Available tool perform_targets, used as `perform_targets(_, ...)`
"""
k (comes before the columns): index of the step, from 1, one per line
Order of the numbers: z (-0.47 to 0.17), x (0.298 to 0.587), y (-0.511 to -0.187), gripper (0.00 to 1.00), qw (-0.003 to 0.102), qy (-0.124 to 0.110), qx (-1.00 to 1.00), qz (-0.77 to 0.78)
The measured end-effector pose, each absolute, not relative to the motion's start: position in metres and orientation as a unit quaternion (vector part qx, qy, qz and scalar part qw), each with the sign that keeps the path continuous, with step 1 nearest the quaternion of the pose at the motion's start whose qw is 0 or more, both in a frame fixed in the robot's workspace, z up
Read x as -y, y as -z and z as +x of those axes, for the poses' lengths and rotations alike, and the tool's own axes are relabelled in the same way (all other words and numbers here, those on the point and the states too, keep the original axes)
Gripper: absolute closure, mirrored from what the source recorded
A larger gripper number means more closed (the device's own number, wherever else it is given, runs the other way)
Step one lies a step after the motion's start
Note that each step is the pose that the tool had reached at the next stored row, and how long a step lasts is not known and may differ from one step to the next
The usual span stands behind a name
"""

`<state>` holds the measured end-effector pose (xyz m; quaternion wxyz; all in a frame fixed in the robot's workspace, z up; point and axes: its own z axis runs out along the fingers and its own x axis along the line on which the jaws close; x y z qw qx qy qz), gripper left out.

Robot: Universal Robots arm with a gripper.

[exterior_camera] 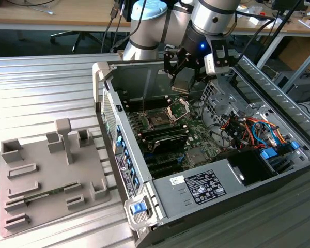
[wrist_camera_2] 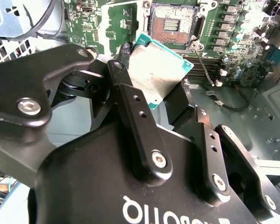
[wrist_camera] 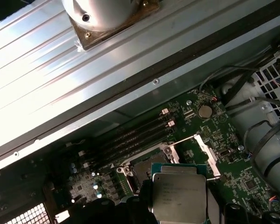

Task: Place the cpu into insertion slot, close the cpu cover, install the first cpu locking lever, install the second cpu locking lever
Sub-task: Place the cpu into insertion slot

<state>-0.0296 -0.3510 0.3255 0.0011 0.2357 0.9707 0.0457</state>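
My gripper [exterior_camera: 185,77] hangs above the open computer case, shut on the cpu [exterior_camera: 184,81]. In the second wrist view the cpu [wrist_camera_2: 157,74] is a flat square chip with a green edge, clamped between the two black fingers [wrist_camera_2: 130,100]. Its silvery top faces the first wrist view's camera, where the cpu [wrist_camera: 179,195] sits low in the picture. The insertion slot [exterior_camera: 157,120] lies open on the motherboard, below the chip and toward the exterior view's left. The cpu cover [exterior_camera: 179,107] stands raised beside the slot [wrist_camera: 147,168]. The slot [wrist_camera_2: 172,22] holds nothing.
The case's upright metal walls [exterior_camera: 106,98] ring the board. Memory slots [wrist_camera: 130,140] run beside the socket. Coloured cables [exterior_camera: 250,129] and a drive bay crowd the exterior view's right. A power supply [exterior_camera: 206,188] sits at the front. A grey fixture tray [exterior_camera: 46,175] lies on the ribbed table.
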Motion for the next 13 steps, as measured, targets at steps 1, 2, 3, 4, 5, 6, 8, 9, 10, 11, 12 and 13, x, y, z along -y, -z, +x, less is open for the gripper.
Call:
perform_targets(1,-0.0296,0.351,-0.3255,0.45,0.001,-0.046,-0.97,0.237)
perform_targets(2,-0.0296,0.351,-0.3255,0.45,0.001,-0.046,-0.97,0.24)
perform_targets(3,-0.0296,0.351,-0.3254,0.45,0.001,-0.046,-0.969,0.242)
perform_targets(4,-0.0296,0.351,-0.3254,0.45,0.002,-0.046,-0.969,0.243)
perform_targets(5,-0.0296,0.351,-0.3254,0.45,0.002,-0.046,-0.968,0.245)
perform_targets(6,-0.0296,0.351,-0.3253,0.45,0.002,-0.046,-0.968,0.247)
perform_targets(8,-0.0296,0.351,-0.3253,0.45,0.002,-0.046,-0.967,0.251)
perform_targets(9,-0.0296,0.351,-0.3253,0.45,0.002,-0.046,-0.967,0.252)
perform_targets(10,-0.0296,0.351,-0.3252,0.45,0.002,-0.046,-0.966,0.254)
perform_targets(11,-0.0296,0.351,-0.3252,0.45,0.002,-0.046,-0.966,0.256)
perform_targets(12,-0.0296,0.351,-0.3252,0.45,0.002,-0.046,-0.965,0.259)
perform_targets(13,-0.0296,0.351,-0.3252,0.45,0.002,-0.046,-0.964,0.261)
